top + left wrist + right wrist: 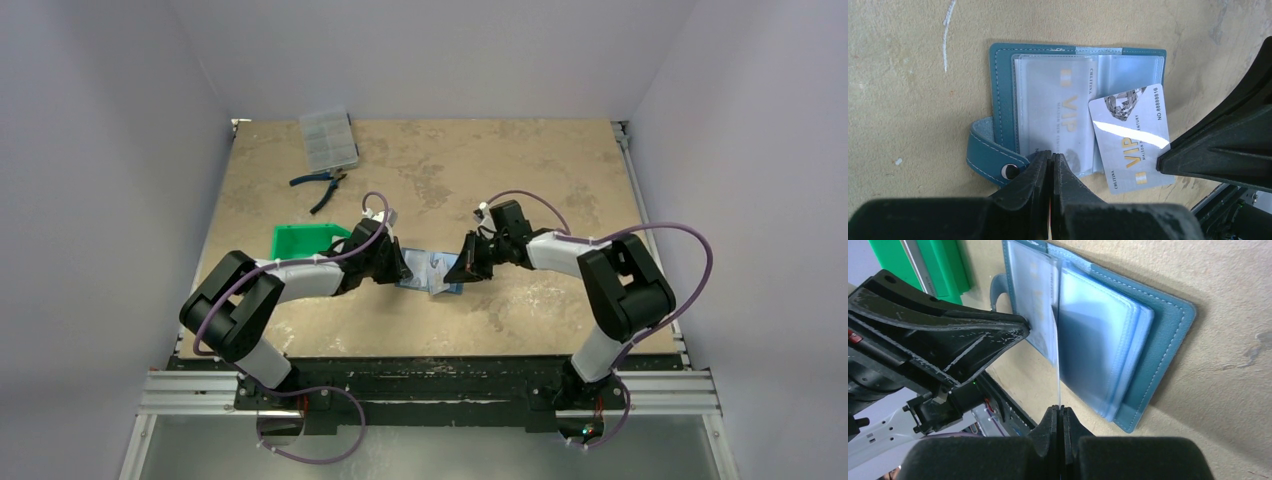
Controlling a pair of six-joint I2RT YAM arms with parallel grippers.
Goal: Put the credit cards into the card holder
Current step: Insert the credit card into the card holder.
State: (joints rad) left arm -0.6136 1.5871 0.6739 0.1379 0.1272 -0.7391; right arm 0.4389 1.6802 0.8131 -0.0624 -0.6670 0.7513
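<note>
Card holder [428, 272] first: it lies open and flat on the table [520, 170], teal cover down and clear sleeves up, and both arms meet over it. We see each arm folded with its elbow out wide of the card holder and its forearm running low and inward, so the two wrists face each other across it.

The left gripper [1051, 157] comes in from the card holder's left side. Its jaws are pressed together, and the tips sit on the edge of the top clear sleeve beside the clasp tab. We cannot tell whether they pinch the sleeve or only press on it. Under that sleeve a sleeved card [1058, 107] shows through, with gold VIP lettering.

The right gripper [1059, 412] reaches in from the card holder's right side with its jaws clamped on a credit card [1130, 137]. Its own camera sees the card edge-on, as a thin line running from the fingertips toward the sleeves. From the left wrist view the same card lies tilted across the right half of the card holder. One short end is over the sleeves, the other is at the right gripper's tip, and glare falls across its face.

Just past the card holder on the left arm's side stands a green tray [305, 240]. Farther beyond it lie blue-handled pliers [322, 185] and a clear compartment box [328, 138], well apart from the card holder.
</note>
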